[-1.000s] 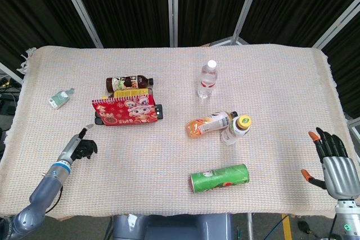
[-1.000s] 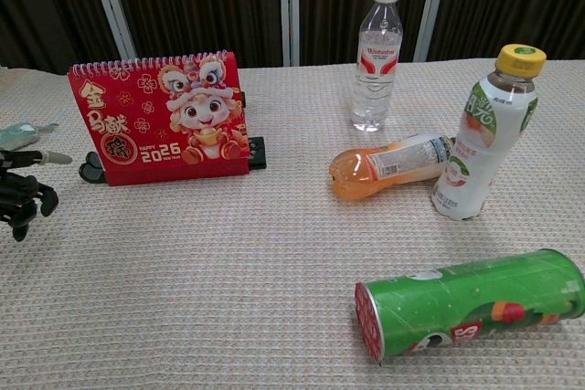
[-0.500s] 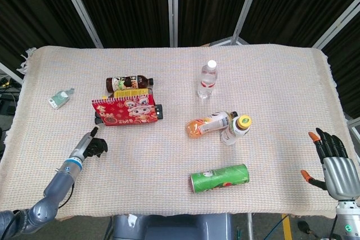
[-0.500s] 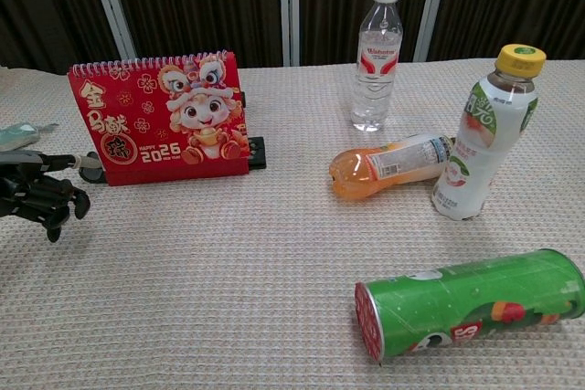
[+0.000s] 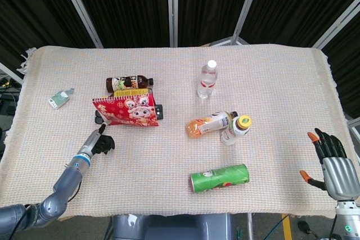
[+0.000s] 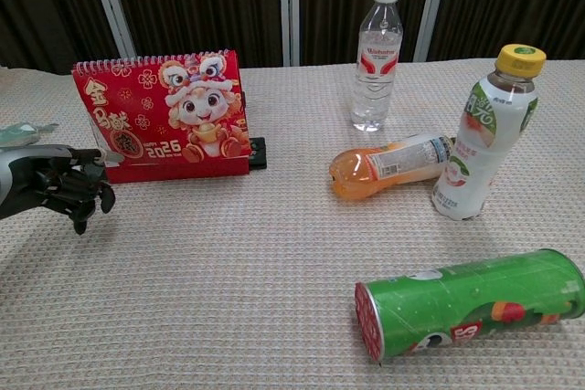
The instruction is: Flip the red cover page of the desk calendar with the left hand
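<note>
The desk calendar [image 5: 127, 111] [image 6: 164, 116] stands left of the table's middle, its red cover page with a cartoon lion and "2026" facing me. My left hand [image 5: 102, 142] [image 6: 66, 185] is just in front of its lower left corner, most fingers curled in. One outstretched fingertip [image 6: 99, 158] touches that corner, and the cover's left bottom edge is pushed up and skewed. My right hand [image 5: 331, 158] hovers at the table's front right edge with its fingers spread, holding nothing; the chest view does not show it.
Behind the calendar lie a brown bottle [image 5: 128, 82] and a yellow box [image 5: 133, 91]. A water bottle [image 6: 377, 57] stands mid-table. An orange bottle [image 6: 393, 163] lies next to a yellow-capped bottle [image 6: 484, 134]. A green can [image 6: 471, 300] lies in front. A small bottle [image 5: 59, 99] is far left.
My left hand has moved forward and right up to the calendar. Its fingertip now touches the cover's lower left corner, which has shifted and tilted. The right hand has stayed put.
</note>
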Controlling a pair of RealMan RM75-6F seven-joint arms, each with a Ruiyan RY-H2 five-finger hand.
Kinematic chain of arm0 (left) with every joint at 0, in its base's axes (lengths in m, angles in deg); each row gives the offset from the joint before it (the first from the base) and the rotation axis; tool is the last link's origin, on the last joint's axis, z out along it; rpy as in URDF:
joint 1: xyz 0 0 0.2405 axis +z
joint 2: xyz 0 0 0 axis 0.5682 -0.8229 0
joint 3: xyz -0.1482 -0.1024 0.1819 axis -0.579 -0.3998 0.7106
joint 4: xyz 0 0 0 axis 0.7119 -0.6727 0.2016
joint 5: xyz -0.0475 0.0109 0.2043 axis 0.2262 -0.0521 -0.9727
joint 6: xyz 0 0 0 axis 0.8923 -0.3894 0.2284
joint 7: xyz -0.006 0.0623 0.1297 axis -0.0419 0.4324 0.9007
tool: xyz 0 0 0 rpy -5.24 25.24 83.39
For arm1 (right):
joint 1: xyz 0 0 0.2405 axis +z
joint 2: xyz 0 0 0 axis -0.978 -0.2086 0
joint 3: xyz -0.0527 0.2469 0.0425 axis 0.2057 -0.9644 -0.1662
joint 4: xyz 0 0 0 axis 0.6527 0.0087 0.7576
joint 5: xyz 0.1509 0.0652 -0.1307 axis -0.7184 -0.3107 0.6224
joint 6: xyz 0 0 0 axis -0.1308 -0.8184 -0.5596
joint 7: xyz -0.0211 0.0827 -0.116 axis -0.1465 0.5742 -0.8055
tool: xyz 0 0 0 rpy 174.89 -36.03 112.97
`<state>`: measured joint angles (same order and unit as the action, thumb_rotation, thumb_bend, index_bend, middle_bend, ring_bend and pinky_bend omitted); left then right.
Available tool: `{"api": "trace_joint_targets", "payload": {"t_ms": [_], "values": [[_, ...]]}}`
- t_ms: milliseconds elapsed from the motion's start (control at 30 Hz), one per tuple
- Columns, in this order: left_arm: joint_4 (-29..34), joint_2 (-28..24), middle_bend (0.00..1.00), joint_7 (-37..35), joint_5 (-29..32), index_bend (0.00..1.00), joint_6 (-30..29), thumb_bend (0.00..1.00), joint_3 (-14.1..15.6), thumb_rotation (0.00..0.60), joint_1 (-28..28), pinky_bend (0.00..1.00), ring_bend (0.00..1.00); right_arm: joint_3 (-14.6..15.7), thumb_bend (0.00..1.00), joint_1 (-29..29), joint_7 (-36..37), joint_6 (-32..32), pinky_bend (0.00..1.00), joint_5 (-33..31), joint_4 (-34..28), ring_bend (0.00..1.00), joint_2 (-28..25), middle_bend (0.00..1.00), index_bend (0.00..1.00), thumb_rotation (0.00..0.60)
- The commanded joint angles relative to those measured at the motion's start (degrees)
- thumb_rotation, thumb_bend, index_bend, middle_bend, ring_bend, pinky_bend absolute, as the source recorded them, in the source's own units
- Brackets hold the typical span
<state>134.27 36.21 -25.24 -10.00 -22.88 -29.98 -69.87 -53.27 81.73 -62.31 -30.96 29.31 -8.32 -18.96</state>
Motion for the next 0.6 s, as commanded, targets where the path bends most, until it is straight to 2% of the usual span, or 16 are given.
{"api": "trace_joint_targets", "payload": {"t_ms": [33,300,500,600], "values": [[0.21,0.27,0.63,-0.10,-0.03,0.00,-0.77,0.92,-0.67,0.600,-0.21,0.58,0.68,-0.03,0.12,-0.03,0.24,-0.03,0.00,-0.06,0.01,0.00,-0.07,0.00,0.03,0.600],[1.36,-0.87,0.63,-0.56,-2.01,0.00,-0.18,0.92,-2.71,0.600,-1.09,0.58,0.68,-0.14,0.12,-0.09,0.74,-0.27,0.00,-0.06,-0.08,0.00,-0.25,0.00,0.03,0.600],[6.98,-3.49,0.62,-0.53,-10.30,0.00,-4.23,0.92,-3.55,0.600,0.51,0.57,0.68,-0.06,0.12,-0.04,0.94,0.22,0.00,-0.44,-0.03,0.00,-0.29,0.00,0.03,0.600],[8.55,-4.06,0.56,0.84,-14.48,0.00,-8.21,0.92,-3.42,0.600,1.39,0.52,0.64,0.00,0.12,-0.09,0.89,0.10,0.00,-0.29,-0.12,0.00,-0.31,0.00,0.03,0.600]]}}
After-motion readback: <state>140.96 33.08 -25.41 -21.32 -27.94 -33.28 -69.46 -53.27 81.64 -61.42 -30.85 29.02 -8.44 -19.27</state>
